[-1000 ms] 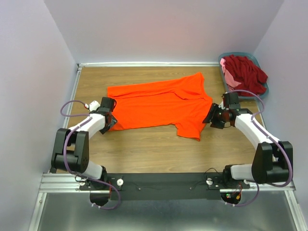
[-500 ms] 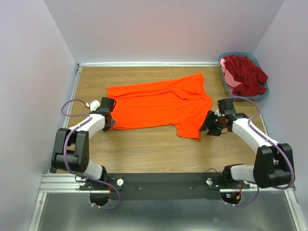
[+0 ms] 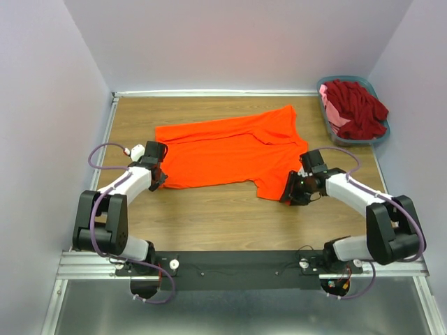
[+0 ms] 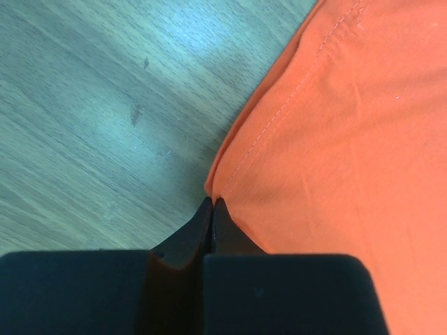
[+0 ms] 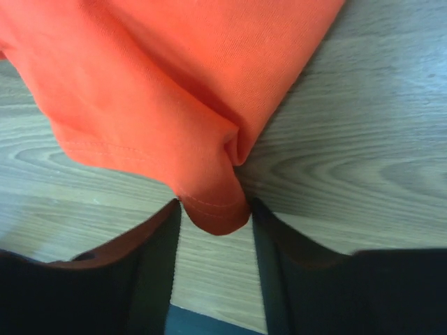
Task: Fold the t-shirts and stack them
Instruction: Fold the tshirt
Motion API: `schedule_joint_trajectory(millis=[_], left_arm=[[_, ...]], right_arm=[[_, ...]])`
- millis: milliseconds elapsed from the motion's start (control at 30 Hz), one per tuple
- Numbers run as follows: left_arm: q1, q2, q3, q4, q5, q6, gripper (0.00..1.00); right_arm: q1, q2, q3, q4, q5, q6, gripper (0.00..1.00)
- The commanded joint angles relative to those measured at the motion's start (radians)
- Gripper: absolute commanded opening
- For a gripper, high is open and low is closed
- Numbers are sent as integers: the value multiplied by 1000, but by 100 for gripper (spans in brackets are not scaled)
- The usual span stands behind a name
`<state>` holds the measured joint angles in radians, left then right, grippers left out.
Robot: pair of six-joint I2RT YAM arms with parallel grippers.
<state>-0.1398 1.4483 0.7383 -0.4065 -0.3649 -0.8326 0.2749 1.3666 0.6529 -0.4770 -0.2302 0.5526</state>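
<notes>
Orange t-shirt (image 3: 230, 150) was noted flat and partly folded on the table (image 3: 209, 216); dark red t-shirt (image 3: 356, 105) and pink t-shirt (image 3: 334, 115) were seen heaped in the basket (image 3: 386, 131). Nothing was judged fully folded or stacked. Left end effector (image 4: 211, 209) was recorded closed at the hem corner, right end effector (image 5: 214, 207) parted around the sleeve tip

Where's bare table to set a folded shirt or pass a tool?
Free: bare table between orange t-shirt hem and arm bases; narrower strip along the back wall. Crowded: basket at back right, left tool and right tool at the shirt's near corners.
</notes>
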Motion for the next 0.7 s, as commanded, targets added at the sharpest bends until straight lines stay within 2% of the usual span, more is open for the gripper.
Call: schedule_joint_trajectory(millis=[0, 33, 100, 133, 233, 467, 667], left_arm=[[-3, -23, -5, -14, -9, 18, 0], [-3, -22, -4, -12, -9, 20, 0], [-3, -22, -1, -12, -9, 26, 0], [-3, -23, 1, -12, -11, 27, 0], [-1, -31, 4, -12, -20, 38, 0], [-3, -48, 18, -20, -54, 66, 0], [-3, -51, 18, -14, -46, 78, 0]], right_arm=[[12, 25, -13, 20, 34, 10, 49], [12, 28, -7, 20, 37, 1, 39], [12, 22, 7, 9, 52, -5, 27], [12, 16, 40, -3, 58, -14, 15], [20, 26, 156, -95, 112, -61, 1], [121, 223, 459, -314, 307, -174, 2], [237, 442, 638, -390, 509, -227, 12]])
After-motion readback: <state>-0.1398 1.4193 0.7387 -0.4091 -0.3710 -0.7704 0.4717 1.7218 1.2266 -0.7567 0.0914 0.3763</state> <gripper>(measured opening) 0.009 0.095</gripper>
